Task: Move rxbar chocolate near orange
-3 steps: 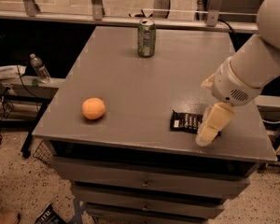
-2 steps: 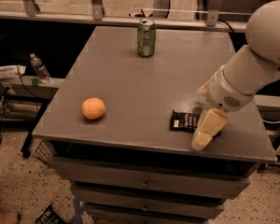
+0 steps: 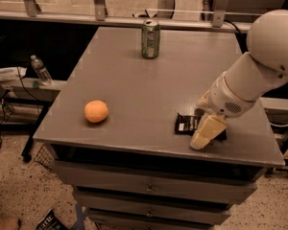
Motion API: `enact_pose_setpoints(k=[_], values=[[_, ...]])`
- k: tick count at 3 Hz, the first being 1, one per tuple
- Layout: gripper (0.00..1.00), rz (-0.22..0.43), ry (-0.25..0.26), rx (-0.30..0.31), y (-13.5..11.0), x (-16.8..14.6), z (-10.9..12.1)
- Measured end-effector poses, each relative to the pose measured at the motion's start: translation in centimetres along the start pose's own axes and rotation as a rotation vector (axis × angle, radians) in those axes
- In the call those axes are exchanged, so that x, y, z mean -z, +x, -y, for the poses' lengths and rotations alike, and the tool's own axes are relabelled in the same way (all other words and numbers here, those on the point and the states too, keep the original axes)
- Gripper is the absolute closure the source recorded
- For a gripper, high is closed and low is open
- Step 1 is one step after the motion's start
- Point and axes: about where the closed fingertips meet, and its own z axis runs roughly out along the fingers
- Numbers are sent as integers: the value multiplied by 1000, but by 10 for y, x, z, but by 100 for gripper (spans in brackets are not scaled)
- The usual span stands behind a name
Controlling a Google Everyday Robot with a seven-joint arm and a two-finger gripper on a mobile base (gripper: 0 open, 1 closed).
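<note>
Grey desk with drawers below and speckled floor around it. A water bottle stands on a low shelf at the left edge of the frame. A green soda can stands upright at the desk's far edge, top centre.

- The orange sits left of centre, toward the near edge.
- The rxbar chocolate lies flat at lower right, close to the front edge and well apart from the orange.
- The gripper hangs tilted over the bar's right end and hides part of it. It is half open and closing, not yet clamped on the wrapper; you cannot tell whether it touches.

Risks, as judged:
- The bar is flat and its wrapper looks slick. A shallow pinch may slip, or only shove it.
- With the front edge so close, a push that way could drop it off the desk.
- The orange can roll. If you sweep low or set down too close, you may knock it away.
</note>
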Motion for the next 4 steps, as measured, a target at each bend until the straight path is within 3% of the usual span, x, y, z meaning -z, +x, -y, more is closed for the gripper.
enact_pose_setpoints(k=[2,3,4], values=[[96,1,1,1,-5,11,1],[100,90,82,48,-41,39,16],[100,90,82,49,-41,39,16]])
